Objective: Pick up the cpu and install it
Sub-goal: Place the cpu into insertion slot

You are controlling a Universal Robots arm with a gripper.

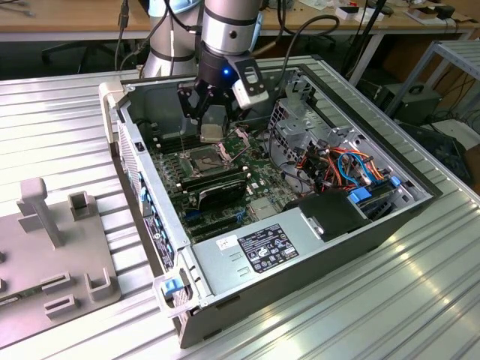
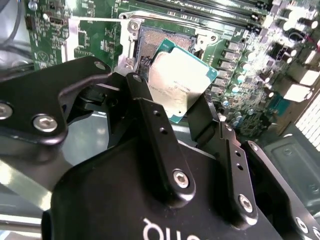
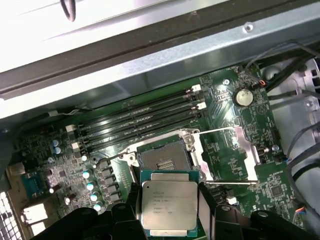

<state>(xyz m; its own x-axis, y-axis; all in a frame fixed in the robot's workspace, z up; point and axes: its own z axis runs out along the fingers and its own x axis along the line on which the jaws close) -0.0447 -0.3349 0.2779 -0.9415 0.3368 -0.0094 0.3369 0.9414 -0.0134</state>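
The black tool [image 1: 211, 124] clamps the flat, square, silver-grey metal-topped cpu [image 3: 168, 205] by two edges, directly above the open dark square socket [image 3: 165, 156].

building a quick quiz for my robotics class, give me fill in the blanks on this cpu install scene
1. The pincer is shut on the ___.
2. The cpu hangs above the socket, which has no chip in it and is ___.
3. The socket's hinged frame stands ___.
4. The motherboard is coloured ___.
Missing words: cpu; empty; open; green.
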